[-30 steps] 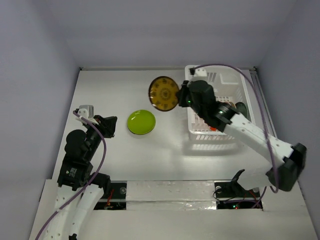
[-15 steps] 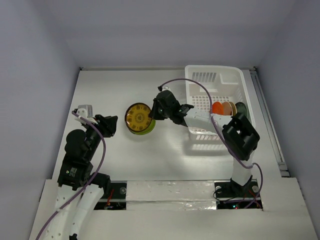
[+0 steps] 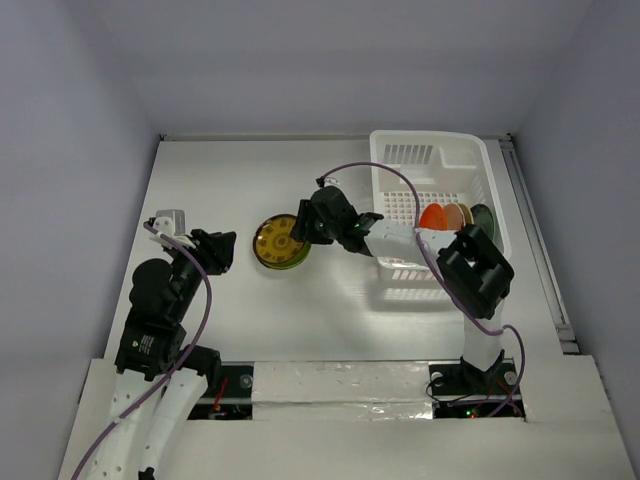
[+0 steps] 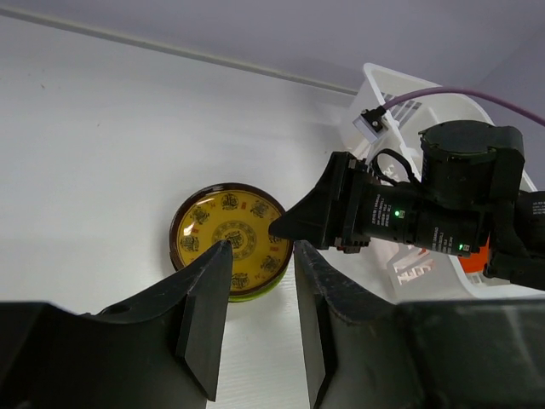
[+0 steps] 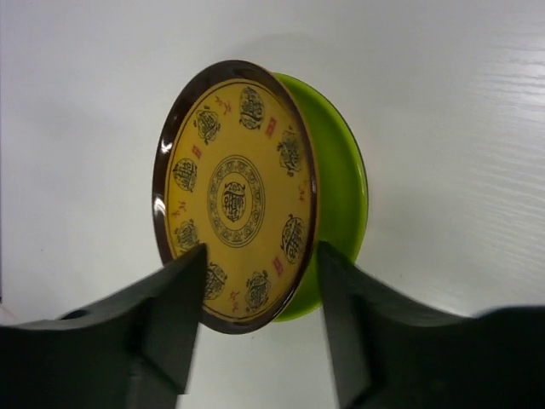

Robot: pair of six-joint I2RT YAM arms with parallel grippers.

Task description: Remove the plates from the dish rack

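Beneath my right claw [image 3: 300, 232] spreads the white table [image 3: 200, 180]. Pale grey-lilac walls [image 3: 300, 60] stand well off on three sides, and a shiny taped strip [image 3: 340, 385] lies along the near edge.

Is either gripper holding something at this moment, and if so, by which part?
Nothing is held. The right gripper hovers open over the yellow patterned plate, which lies on the lime green plate; the left gripper is open and empty.

Left arm [image 3: 150, 300] & right arm [image 3: 478, 272]: white links w/ black joint housings, purple cable [image 4: 464, 90] along each. Black wedge-shaped jaws. Green LEDs [image 4: 396, 213] on right wrist.
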